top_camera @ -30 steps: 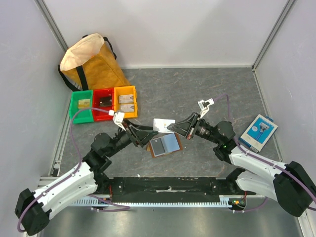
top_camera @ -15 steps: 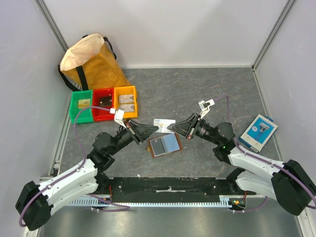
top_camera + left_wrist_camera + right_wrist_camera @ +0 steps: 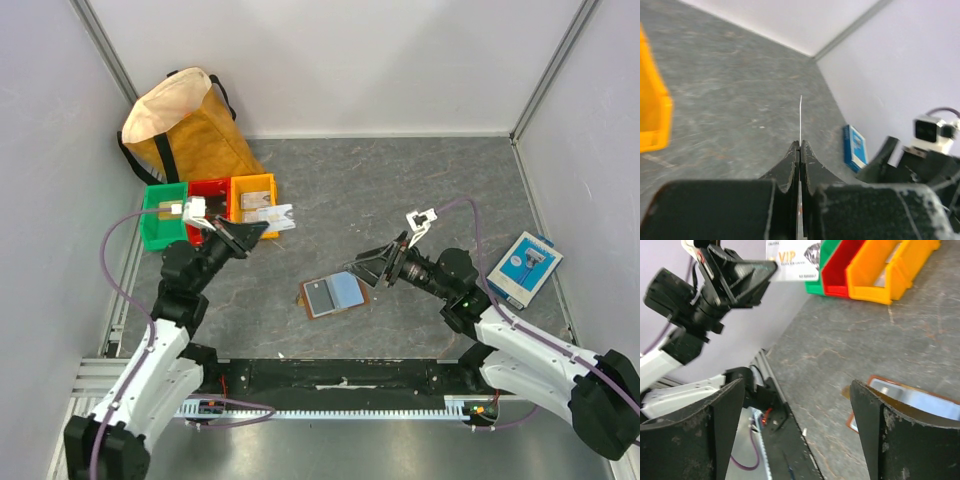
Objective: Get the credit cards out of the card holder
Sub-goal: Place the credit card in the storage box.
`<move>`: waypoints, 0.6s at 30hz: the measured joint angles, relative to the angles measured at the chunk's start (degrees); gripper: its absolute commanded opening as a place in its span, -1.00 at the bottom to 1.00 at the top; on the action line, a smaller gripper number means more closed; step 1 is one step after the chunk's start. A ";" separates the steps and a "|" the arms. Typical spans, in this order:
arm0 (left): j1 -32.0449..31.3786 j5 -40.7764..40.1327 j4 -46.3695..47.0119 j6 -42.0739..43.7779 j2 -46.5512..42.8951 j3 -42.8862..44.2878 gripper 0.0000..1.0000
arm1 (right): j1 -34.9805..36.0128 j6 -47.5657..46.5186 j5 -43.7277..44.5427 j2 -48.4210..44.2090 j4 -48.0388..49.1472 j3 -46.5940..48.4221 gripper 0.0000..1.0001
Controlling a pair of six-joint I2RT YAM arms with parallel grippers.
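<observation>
The left gripper [image 3: 258,228] pinches a white card [image 3: 283,216] by the orange bin [image 3: 253,180]; the card holder [image 3: 334,294] lies open.

The credit card [image 3: 280,216] is white with gold lettering, the card holder [image 3: 335,295] brown.

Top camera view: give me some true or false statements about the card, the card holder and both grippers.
1. The left gripper is shut on a white card. True.
2. The right gripper is clamped on the card holder. False: it is open and holds nothing.
3. The card holder lies opened out on the table, pale inside facing up. True.
4. The white card lies in the green bin. False: the left gripper holds it in the air near the orange bin.
</observation>
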 measured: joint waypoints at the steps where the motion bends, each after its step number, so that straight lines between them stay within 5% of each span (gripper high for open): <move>1: 3.43 1.57 -1.01 0.00 0.44 0.02 -0.97 | 0.00 -0.96 0.35 -0.24 -1.31 0.07 0.93; 8: 18.23 7.78 -9.09 1.66 11.04 6.27 -0.97 | 0.00 -6.47 1.70 -0.44 -8.96 0.44 0.96; 18: 21.94 5.73 -12.52 5.16 32.94 20.90 -0.97 | 0.00 -11.06 1.86 -0.63 -12.96 0.87 0.96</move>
